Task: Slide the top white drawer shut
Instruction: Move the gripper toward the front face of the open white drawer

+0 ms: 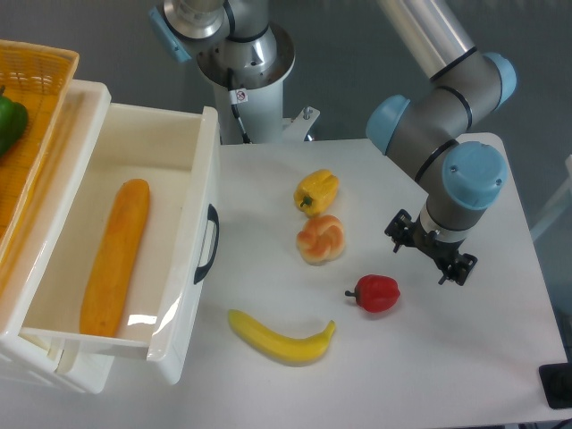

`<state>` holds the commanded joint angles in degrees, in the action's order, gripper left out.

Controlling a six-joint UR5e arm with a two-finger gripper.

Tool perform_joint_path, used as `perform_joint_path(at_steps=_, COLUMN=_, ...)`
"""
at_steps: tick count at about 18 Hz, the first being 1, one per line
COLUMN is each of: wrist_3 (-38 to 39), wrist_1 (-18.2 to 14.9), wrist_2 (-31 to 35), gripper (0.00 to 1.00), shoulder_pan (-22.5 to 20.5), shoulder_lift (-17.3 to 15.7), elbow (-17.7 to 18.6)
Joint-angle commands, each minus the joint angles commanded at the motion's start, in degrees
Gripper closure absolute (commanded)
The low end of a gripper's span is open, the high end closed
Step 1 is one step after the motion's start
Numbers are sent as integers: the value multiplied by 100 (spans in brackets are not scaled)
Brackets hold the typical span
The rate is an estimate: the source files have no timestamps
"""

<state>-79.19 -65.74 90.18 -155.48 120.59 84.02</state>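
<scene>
The top white drawer (pixel 198 223) stands pulled far out over the table at the left, its black arched handle (pixel 207 243) facing right. A long orange baguette (pixel 116 255) lies inside it. My gripper (pixel 433 254) hangs over the right side of the table, well away from the drawer and just right of a red pepper (pixel 376 293). It points down and away from the camera, and its fingers show below the wrist, spread open.
A yellow pepper (pixel 317 191), a croissant-like bun (pixel 321 239) and a banana (pixel 280 340) lie on the table between drawer and gripper. An orange wicker basket (pixel 40 67) with a green pepper (pixel 9 123) sits on top at the far left.
</scene>
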Motion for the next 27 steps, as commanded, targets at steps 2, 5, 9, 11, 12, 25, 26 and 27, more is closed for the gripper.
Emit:
perform_joint_path(at_steps=2, wrist_3=0, wrist_1=0, wrist_2=9, gripper=0, shoulder_pan=0, shoulder_lift=17, elbow=-9)
perform_joint_path(at_steps=5, wrist_3=44, wrist_1=0, wrist_2=9, gripper=0, shoulder_pan=9, shoulder_lift=18, elbow=0)
perform_joint_path(at_steps=9, wrist_3=53, wrist_1=350, wrist_2=9, gripper=0, shoulder_pan=70, shoulder_lift=-26, elbow=324)
perform_joint_path(at_steps=11, wrist_3=53, wrist_1=684, wrist_2=0, gripper=0, shoulder_pan=79, shoulder_lift=-79, elbow=588)
perform_joint_path(at_steps=12, wrist_3=53, wrist_1=755, wrist_2=0, gripper=0, shoulder_pan=88, shoulder_lift=-131, elbow=676)
perform_joint_path(at_steps=25, wrist_3=2547, wrist_1=659, wrist_2=-105, gripper=2, shoulder_pan=809, shoulder_lift=-570, elbow=950)
perform_joint_path(at_steps=26, wrist_3=2662, wrist_1=642, wrist_2=-105, gripper=11, shoulder_pan=835, shoulder_lift=-684, elbow=949)
perform_joint_path(at_steps=27, wrist_3=2733, wrist_1=563, wrist_2=-114, gripper=20, shoulder_pan=870, shoulder_lift=-764, elbow=984)
